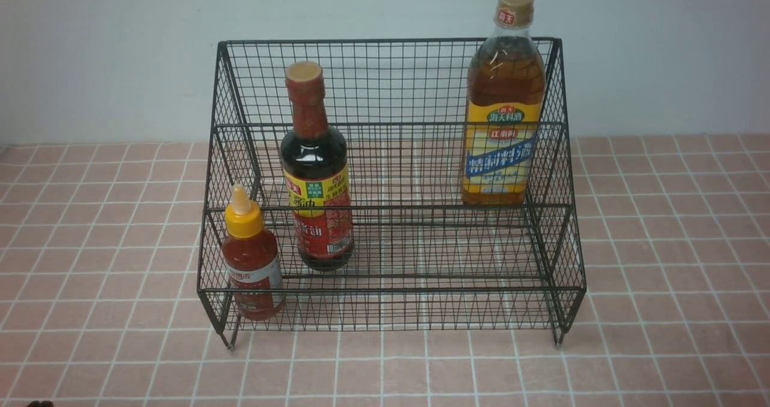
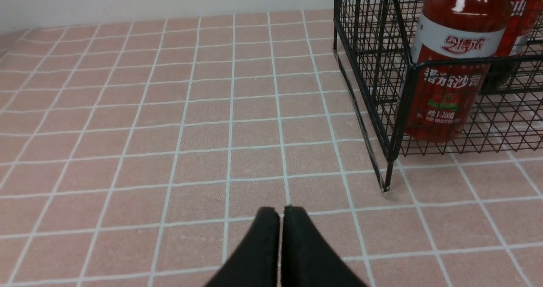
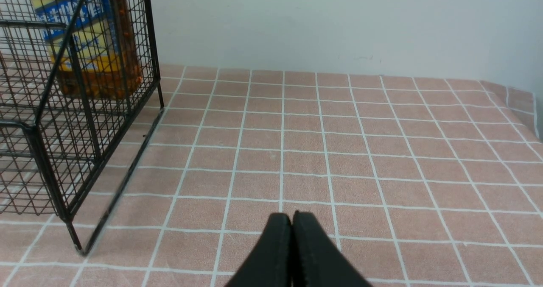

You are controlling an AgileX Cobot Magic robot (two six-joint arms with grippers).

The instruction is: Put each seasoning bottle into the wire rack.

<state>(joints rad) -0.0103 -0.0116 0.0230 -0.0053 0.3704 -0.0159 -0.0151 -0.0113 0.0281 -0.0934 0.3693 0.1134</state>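
The black wire rack (image 1: 391, 124) stands mid-table. The tall amber bottle (image 1: 502, 106) stands upright on its upper tier at the right. The dark soy-sauce bottle (image 1: 316, 172) stands upright on the middle tier at the left. The small red bottle (image 1: 251, 260) with a yellow nozzle cap stands in the lower tier's front left corner, also in the left wrist view (image 2: 452, 62). My left gripper (image 2: 281, 210) is shut and empty over tiles left of the rack (image 2: 394, 109). My right gripper (image 3: 292, 215) is shut and empty, right of the rack (image 3: 76, 143). Neither gripper shows in the front view.
The table is covered in pink tiles with white grout (image 1: 662, 244). A pale wall (image 1: 120, 46) rises just behind the rack. The table's right edge shows in the right wrist view (image 3: 532, 109).
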